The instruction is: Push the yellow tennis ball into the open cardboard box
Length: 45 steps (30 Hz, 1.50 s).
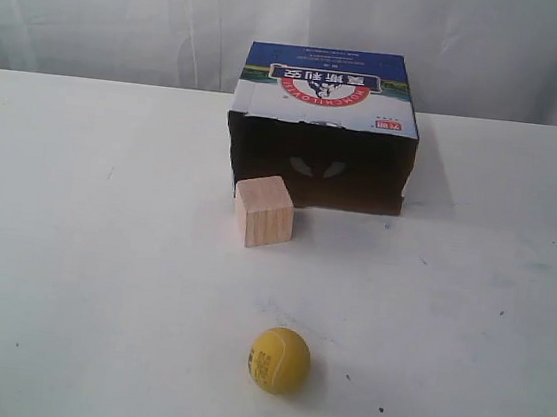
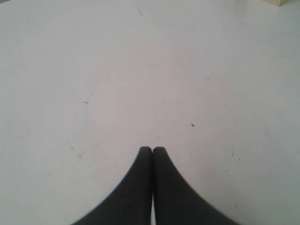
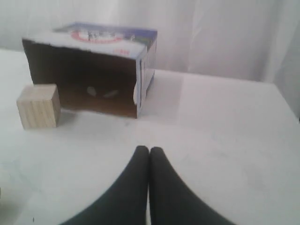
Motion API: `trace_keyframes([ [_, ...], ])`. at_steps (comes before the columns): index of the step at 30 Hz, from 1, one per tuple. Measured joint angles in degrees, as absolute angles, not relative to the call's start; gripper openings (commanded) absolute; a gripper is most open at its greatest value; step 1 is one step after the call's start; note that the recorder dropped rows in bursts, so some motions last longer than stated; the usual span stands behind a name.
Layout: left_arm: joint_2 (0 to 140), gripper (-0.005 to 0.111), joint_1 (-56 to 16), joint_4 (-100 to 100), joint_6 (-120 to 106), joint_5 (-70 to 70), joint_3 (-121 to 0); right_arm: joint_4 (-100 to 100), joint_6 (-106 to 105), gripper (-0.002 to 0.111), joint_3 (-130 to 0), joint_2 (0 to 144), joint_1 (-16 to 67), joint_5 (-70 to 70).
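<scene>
Two pairs of fingers: the left fingers point(image 2: 140, 187) and the right fingers point(image 3: 136, 187) are each clenched tip to tip on nothing, above bare tabletop point(image 1: 73, 246).
Arms: neither shows in the exterior view, so both are well apart from the ball.
Yellow tennis ball point(image 1: 279, 361): lies alone on the tabletop toward the near edge of the exterior view, well apart from the box. Only the right wrist view shows a sliver of it, at the lower left edge.
Wooden cube point(image 1: 264, 211): stands just before the left part of the box's mouth, between ball and box, slightly left of the ball's line.
Open cardboard box point(image 1: 328, 83): lies with its dark mouth facing the ball and its printed top upward.
Step in hand: by my judgement, getting a closed fingertip pair behind the ball, on the side away from the box.
Best arm: probably the right, whose wrist view already faces the mouth.
Doing it well: contact low and centred, then push steadily, aimed a little right of straight so the ball clears the cube's corner.
Risk: an off-centre touch could send the ball sideways or into the cube.
</scene>
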<state>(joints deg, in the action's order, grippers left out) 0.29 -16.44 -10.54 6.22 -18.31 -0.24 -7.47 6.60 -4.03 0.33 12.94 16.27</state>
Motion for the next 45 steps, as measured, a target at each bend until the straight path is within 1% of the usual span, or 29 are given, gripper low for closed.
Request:
trace_keyframes([
  [5,0.29,0.0,-16.44,-10.54,6.22,-18.31,-0.24,-7.47,8.9,0.0,-12.77,0.2,12.94,18.2],
  [12,0.29,0.0,-16.44,-10.54,6.22,-18.31,-0.24,-7.47,10.26,0.0,-23.98,0.08,12.94,25.66],
  [22,0.29,0.0,-16.44,-10.54,6.22,-18.31,-0.24,-7.36,10.47,0.0,-29.06,0.08,12.94,34.25],
  [27,0.29,0.0,-16.44,-10.54,6.22,-18.31,-0.24,-1.32,10.47,0.0,-29.82,2.07,12.94,38.51],
  [30,0.29,0.0,-16.44,-10.54,6.22,-18.31,-0.24,4.39,8.75,0.0,-31.11,7.16,12.94,41.65],
  [36,0.29,0.0,-16.44,-10.54,6.22,-18.31,-0.24,15.67,-3.04,0.0,-36.97,24.81,13.21,47.56],
  [40,0.29,0.0,-16.44,-10.54,6.22,-18.31,-0.24,20.42,-9.38,0.0,-41.15,37.35,15.82,48.03],
  [45,0.29,0.0,-16.44,-10.54,6.22,-18.31,-0.24,21.74,-13.37,0.0,-45.08,50.19,21.77,47.01],
])
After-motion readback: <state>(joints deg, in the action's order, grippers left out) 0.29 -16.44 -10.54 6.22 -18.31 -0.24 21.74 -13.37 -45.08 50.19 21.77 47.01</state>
